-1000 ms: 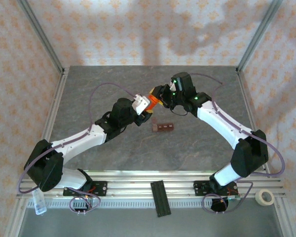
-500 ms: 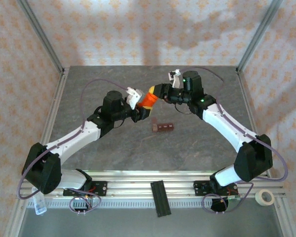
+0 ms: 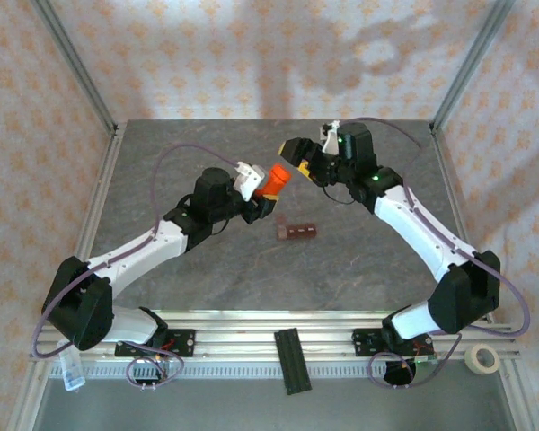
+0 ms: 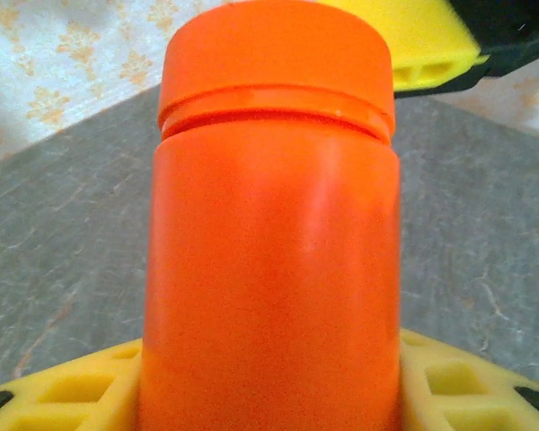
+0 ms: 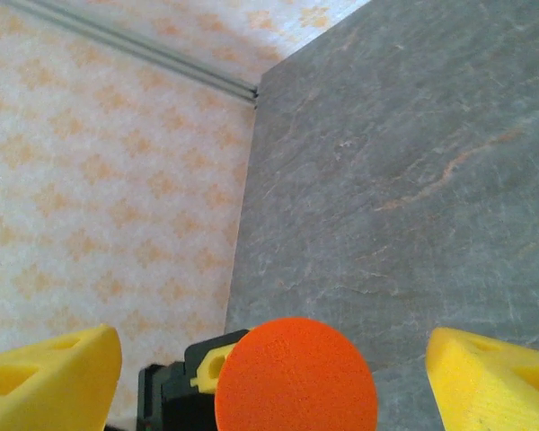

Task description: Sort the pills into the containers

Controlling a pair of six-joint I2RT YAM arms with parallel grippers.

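Clamped by the body in left gripper (image 3: 262, 199), up off table (image 3: 359, 260): orange bottle (image 3: 275, 179), cap (image 4: 274, 54) on. Gaping wide just beside cap, no contact: right gripper (image 3: 296, 154). Probably light, stiff, slick plastic; best taken at cap rim. Flat on table below bottle: strip (image 3: 297, 232). Smooth slab, plenty of room.

A robot test cell in a lab, not a home or shop. Two white-and-black arms, the left (image 3: 144, 247) and the right (image 3: 422, 233), are bolted to aluminium rails (image 3: 251, 337) along the near edge of a grey stone-look table (image 3: 251, 269). Bare metal posts, left (image 3: 76, 63) and right (image 3: 467, 63), frame the far corners. Patterned orange-and-white sheeting (image 3: 251, 54) screens the sides as a backdrop. Loose purple cables (image 3: 175, 162) run along the arms, and a tape roll (image 3: 481, 358) lies at the near right.
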